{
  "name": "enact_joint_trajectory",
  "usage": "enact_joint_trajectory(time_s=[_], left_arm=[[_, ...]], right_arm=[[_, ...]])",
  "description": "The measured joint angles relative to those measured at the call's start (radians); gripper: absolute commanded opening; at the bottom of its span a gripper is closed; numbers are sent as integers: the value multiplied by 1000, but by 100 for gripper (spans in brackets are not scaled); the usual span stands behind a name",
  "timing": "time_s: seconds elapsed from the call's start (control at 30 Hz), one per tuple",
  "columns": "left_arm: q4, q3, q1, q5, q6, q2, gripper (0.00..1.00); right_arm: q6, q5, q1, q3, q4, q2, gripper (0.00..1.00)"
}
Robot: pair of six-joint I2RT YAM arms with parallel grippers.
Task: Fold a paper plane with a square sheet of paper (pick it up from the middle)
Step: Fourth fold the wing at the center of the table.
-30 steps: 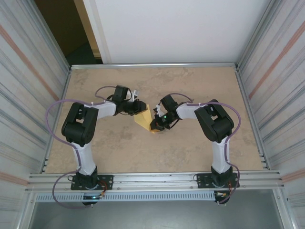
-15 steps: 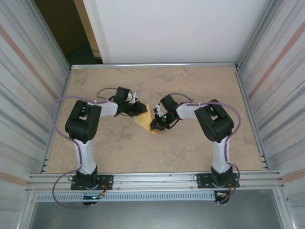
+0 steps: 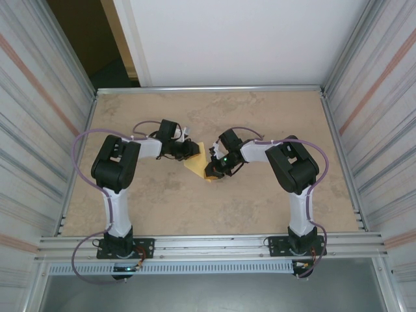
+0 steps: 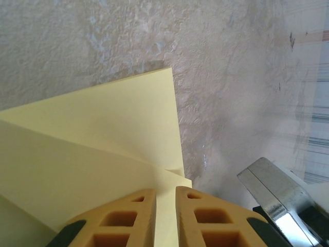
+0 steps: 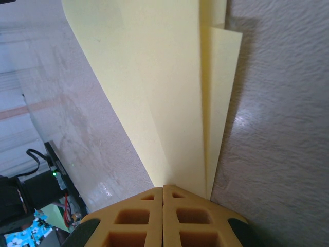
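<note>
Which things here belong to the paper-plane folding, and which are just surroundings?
In use:
- partly folded yellow paper sheet
- left tool, slightly open over the sheet
- right tool, pinching the sheet

Not in use:
- mottled beige table
- ribbed metal side walls
- white back panel

1. Our left arm [image 3: 116, 170] goes up from its base, bends at the elbow and reaches right, toward the middle.
2. Our right arm [image 3: 291, 166] goes up, bends and reaches left to meet it.
3. Our left pincer [image 4: 165, 191] is almost closed. The yellow paper [image 4: 103, 134] shows through the thin gap between its orange fingers [image 4: 128, 216].
4. Our right pincer [image 5: 163, 188] is squeezed tight on one end of the same paper.
5. Our two pincers are near each other, but they are not touching.
</note>
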Motion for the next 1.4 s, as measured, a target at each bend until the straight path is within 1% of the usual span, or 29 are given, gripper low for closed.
enact_joint_trajectory(time_s=[0.23, 0.4, 0.5, 0.6, 0.8, 0.97, 1.17, 1.4], left_arm=[[-18, 17, 0, -2, 6, 10, 18], [-34, 25, 0, -8, 11, 13, 18], [-35, 25, 0, -8, 11, 13, 18], [-35, 25, 0, -11, 10, 13, 18], [-35, 25, -1, -12, 10, 13, 18], [-35, 25, -2, -13, 6, 13, 18], [-35, 26, -2, -14, -2, 13, 18], [-39, 28, -2, -15, -5, 13, 18]], right_arm=[[0, 0, 0, 0, 0, 0, 8], [3, 2, 0, -1, 3, -8, 12], [9, 8, 0, -1, 2, -21, 13], [29, 21, 0, 15, 9, -34, 12], [40, 70, 11, 125, 2, -28, 7], [54, 124, 16, 177, -21, 0, 6], [54, 154, 16, 189, -64, 45, 6], [53, 169, 19, 188, -94, 60, 5]])
